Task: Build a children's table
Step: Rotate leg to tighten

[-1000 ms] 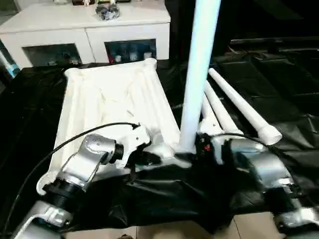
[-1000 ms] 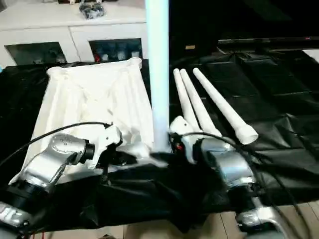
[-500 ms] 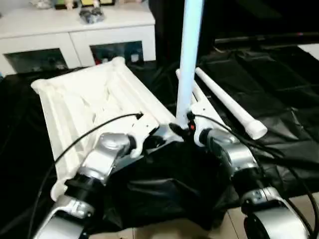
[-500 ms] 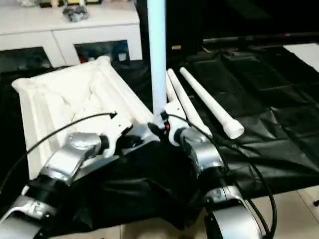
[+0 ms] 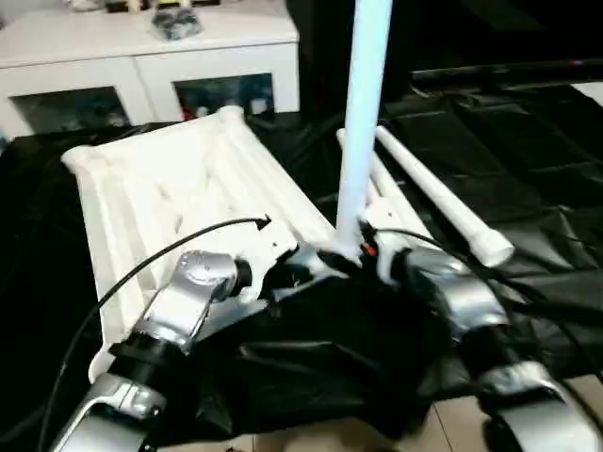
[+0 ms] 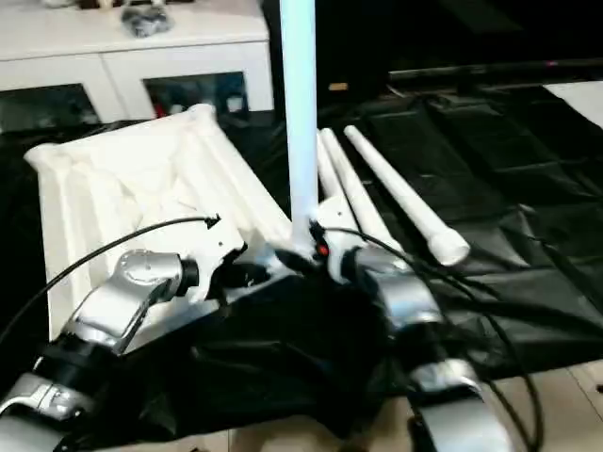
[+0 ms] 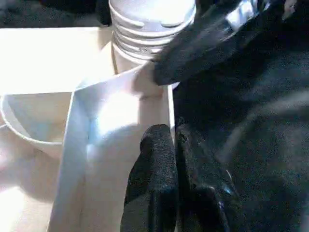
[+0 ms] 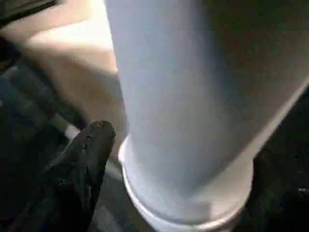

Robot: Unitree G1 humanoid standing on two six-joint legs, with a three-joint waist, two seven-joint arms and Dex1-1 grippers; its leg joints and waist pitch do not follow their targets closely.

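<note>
Standing upright in the tabletop's (image 5: 179,188) near corner socket, one white leg (image 5: 363,113) rises between the two grippers. Left gripper (image 7: 169,145) jaws pressed together, tips on the tabletop's edge wall just beside the leg base. Right gripper (image 5: 363,256) jaws spread around the leg base, one finger (image 8: 82,159) beside it. Spare legs (image 5: 443,202) lie on black sheet (image 5: 528,141) beyond the right gripper.

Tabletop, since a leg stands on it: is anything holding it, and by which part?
The left end effector is shut on the tabletop's thin side wall, beside the upright leg.
</note>
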